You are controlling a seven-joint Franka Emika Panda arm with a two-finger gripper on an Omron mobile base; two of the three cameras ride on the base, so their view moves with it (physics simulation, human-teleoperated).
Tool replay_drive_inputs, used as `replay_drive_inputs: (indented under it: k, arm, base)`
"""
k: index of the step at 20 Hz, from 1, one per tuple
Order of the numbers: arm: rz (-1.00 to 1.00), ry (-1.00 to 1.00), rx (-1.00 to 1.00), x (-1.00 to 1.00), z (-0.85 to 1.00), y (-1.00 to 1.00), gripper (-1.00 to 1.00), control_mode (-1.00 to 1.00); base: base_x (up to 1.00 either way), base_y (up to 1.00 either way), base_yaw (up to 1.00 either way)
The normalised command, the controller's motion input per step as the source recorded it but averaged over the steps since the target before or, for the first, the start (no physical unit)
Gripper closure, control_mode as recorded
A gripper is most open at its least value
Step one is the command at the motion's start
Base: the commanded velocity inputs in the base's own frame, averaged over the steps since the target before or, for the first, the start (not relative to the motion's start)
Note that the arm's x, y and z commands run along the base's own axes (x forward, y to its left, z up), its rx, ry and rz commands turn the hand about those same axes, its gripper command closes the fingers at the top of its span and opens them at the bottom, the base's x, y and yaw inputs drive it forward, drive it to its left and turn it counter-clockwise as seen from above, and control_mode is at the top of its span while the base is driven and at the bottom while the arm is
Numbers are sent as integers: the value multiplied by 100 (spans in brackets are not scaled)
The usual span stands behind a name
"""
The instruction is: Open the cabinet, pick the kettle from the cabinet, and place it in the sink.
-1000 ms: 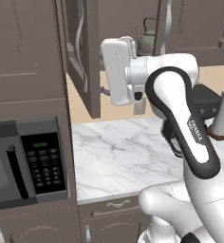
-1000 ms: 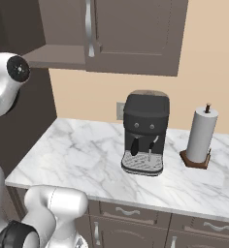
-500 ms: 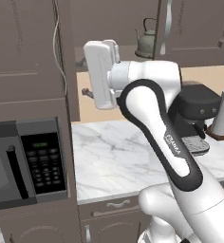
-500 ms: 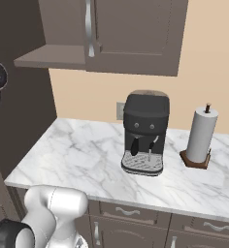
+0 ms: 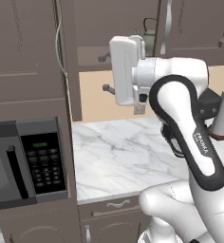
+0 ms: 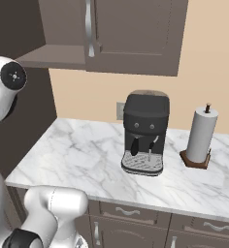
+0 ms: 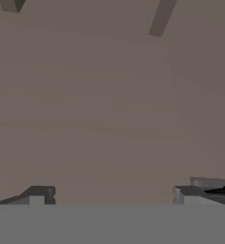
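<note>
Two dark fingertips [image 7: 37, 194] are seen far apart at the bottom of the hand view, so the gripper [image 7: 112, 196] is spread wide with nothing between its jaws, and a plain grey-brown panel lies before it; contact with that panel cannot be judged. From the left base view the hand is held up at the level of the cabinet [image 5: 190, 28], whose left door is swung open, and the kettle [image 5: 148, 32] is seen standing inside it, partly hidden behind the hand. Below, on the marble counter [image 6: 77, 155], a black coffee machine [image 6: 144, 131] and a paper towel roll [image 6: 203, 135] are noted side by side.
</note>
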Motion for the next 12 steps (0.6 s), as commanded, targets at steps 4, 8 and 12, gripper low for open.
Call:
replay_drive_inputs:
  k: [4,8,12]
  arm:
    - [0,-10,-2,-14,17,-62,-100,-100]
    - [0,-8,-7,-11,13,-59,-100,-100]
    - [-3,-3,-13,-9,7,-57,-100,-100]
  base:
    - [0,0,0]
    - [0,0,0]
    - [0,0,0]
